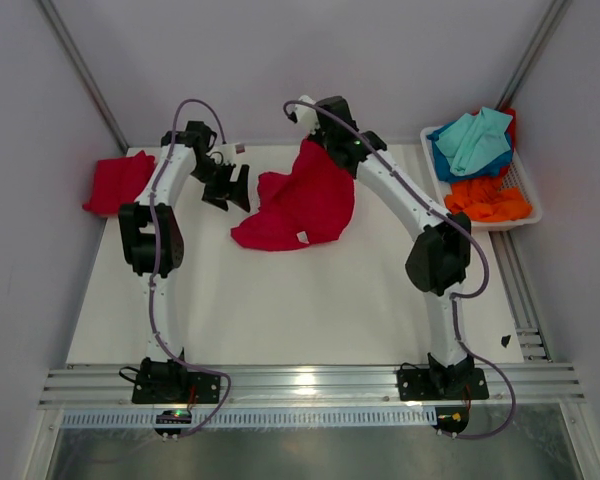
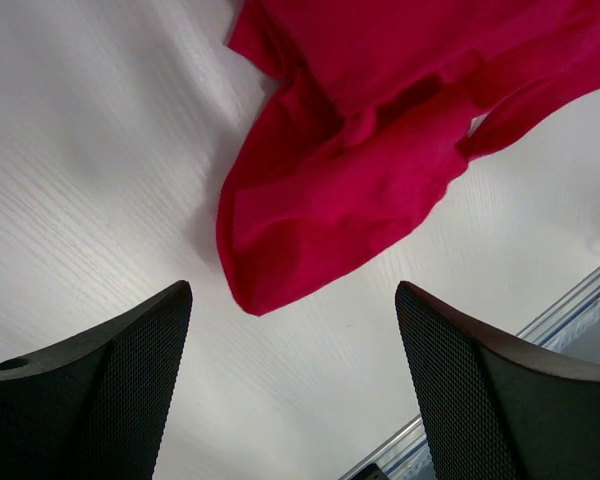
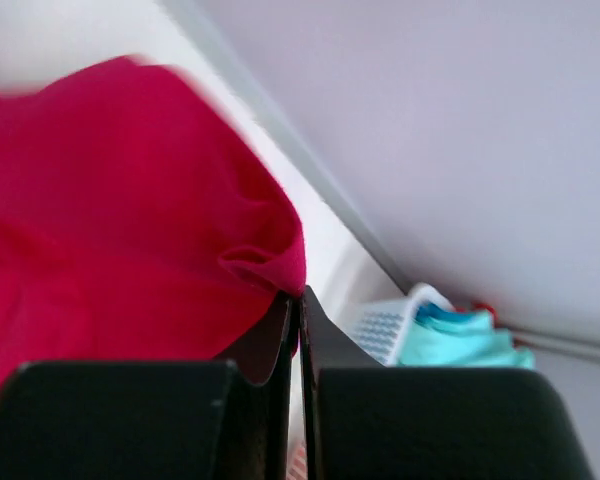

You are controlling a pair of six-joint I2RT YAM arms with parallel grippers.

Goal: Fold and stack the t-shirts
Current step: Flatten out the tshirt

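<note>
T-shirts in red: three. The right gripper point(image 3: 298, 305) pinches the draped t-shirt point(image 1: 302, 205); the folded t-shirt point(image 1: 118, 182) lies apart; the left gripper point(image 2: 292, 290) has spread fingers.

Left tool point(image 1: 230, 189) spread wide, right tool point(image 3: 299, 300) pinched closed
</note>
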